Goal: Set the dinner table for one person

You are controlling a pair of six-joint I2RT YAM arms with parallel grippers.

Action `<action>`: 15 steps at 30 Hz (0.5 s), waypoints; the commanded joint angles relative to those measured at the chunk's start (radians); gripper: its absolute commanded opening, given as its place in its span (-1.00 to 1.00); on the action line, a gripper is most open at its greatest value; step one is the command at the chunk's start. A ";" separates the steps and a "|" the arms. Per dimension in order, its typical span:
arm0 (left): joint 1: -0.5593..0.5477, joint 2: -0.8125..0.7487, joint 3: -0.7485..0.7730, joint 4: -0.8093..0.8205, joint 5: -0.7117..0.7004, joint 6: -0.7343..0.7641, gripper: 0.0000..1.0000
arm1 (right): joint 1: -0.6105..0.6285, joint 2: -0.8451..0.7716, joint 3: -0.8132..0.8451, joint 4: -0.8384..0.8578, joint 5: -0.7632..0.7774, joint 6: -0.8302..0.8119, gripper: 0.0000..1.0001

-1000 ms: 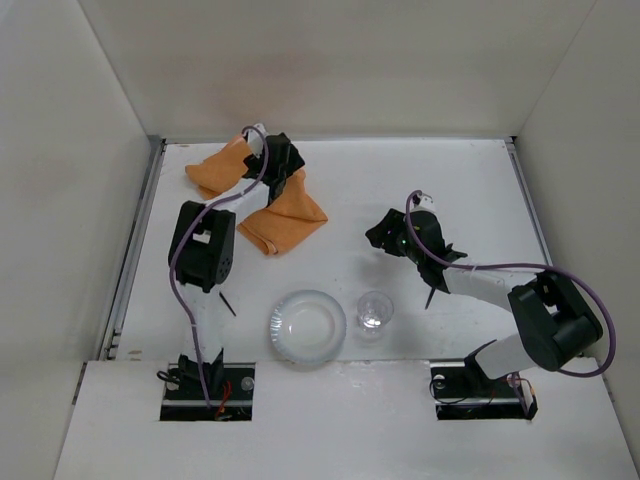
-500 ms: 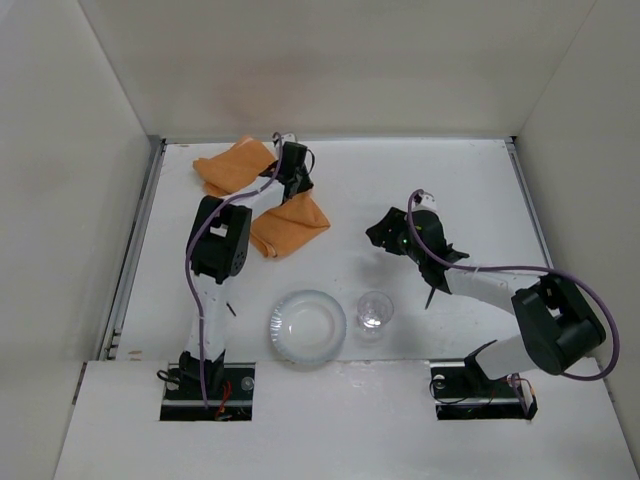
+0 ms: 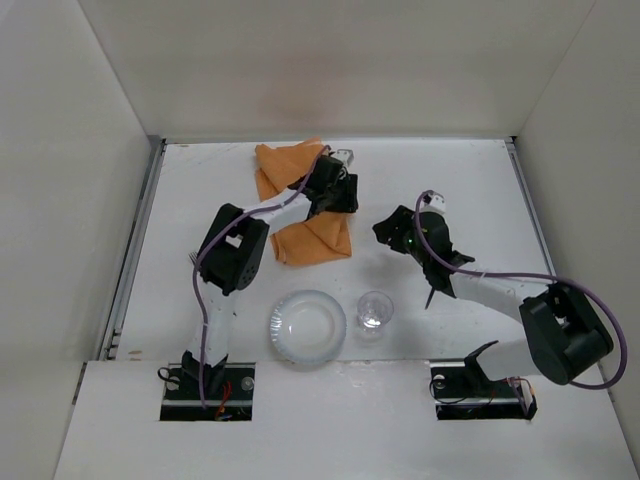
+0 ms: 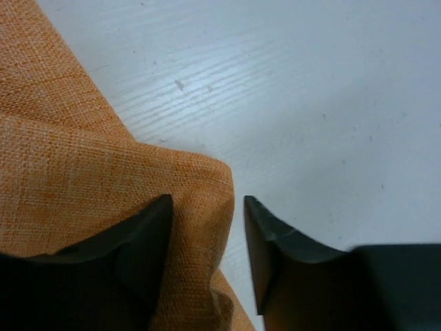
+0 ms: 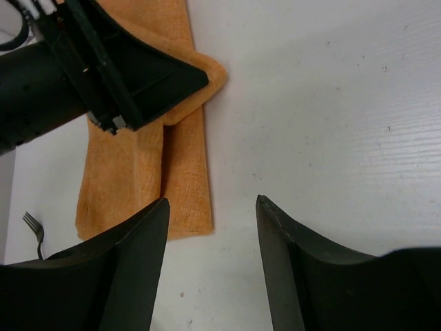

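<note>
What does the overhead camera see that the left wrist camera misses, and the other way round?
Only the overhead view shows the plate, the glass, both arms and the open right gripper. Only the left wrist view shows the weave of the cloth close up, and its folded corner lying between the parted fingers of the left gripper with a sliver of table beside one finger. Both show the orange cloth, the white table and the left gripper.

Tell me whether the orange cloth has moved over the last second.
Yes. The orange cloth has shifted right, away from the left rail, now beyond the plate.
</note>
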 commanded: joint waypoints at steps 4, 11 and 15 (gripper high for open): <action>0.010 -0.309 -0.185 0.188 -0.016 -0.056 0.31 | -0.007 -0.013 -0.008 0.045 0.045 0.023 0.19; 0.122 -0.570 -0.476 0.335 -0.065 -0.306 0.38 | 0.015 0.088 0.070 0.013 0.101 0.102 0.10; 0.157 -0.702 -0.688 0.378 -0.122 -0.372 0.37 | 0.019 0.199 0.190 -0.042 0.072 0.155 -0.26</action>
